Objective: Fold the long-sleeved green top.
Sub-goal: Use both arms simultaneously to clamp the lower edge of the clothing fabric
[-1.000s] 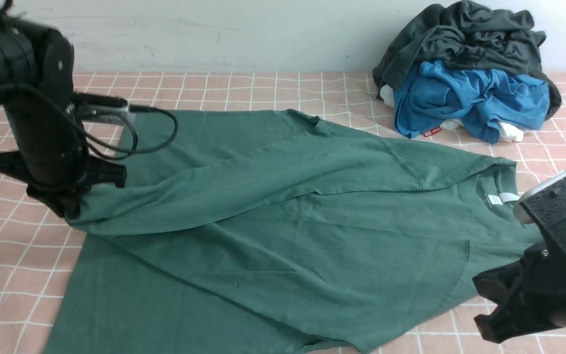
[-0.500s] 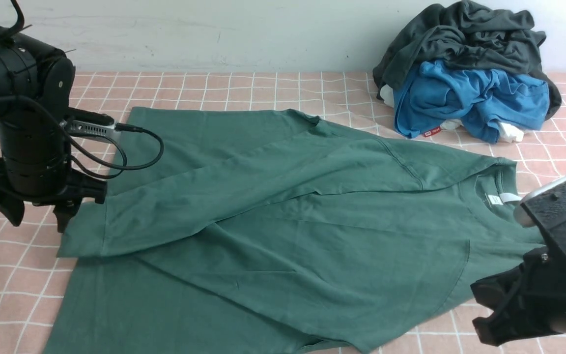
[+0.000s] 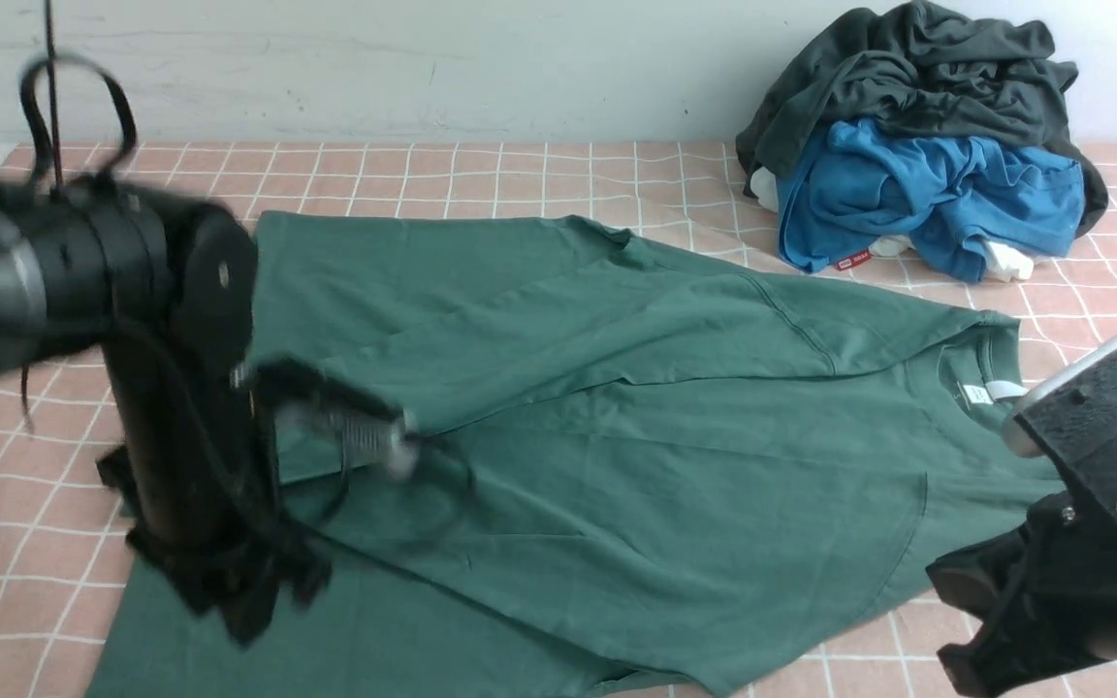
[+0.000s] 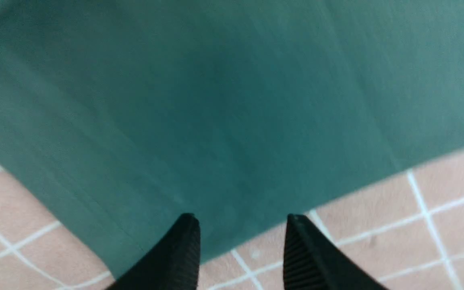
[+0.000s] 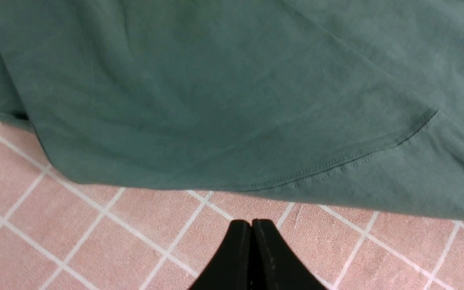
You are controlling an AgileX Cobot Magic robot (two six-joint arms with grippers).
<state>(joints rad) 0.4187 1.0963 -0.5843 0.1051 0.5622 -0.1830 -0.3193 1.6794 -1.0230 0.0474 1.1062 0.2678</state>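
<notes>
Just a pink white-gridded tablecloth (image 3: 520, 174) under a pale wall (image 3: 326, 68). The left gripper (image 4: 240, 219) has its jaws spread, empty, over the hem edge around 8 o'clock. The right gripper (image 5: 252, 223) is pressed together on nothing at 4 o'clock, just off the fabric. The big dark green long-sleeved cotton top (image 3: 617, 436) lies mid-table, collar (image 3: 990, 354) at 3 o'clock. I'd guess it's light, floppy and a bit clingy. Pinch hem corners or shoulder seams, otherwise it sags.

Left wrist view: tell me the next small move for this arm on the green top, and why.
Probably lower the left pincer and close it on the edge of the green long-sleeved top. Its jaws stand open and empty, and that edge runs between them where it meets the checked cloth, so the fabric looks placed for a grip.
</notes>
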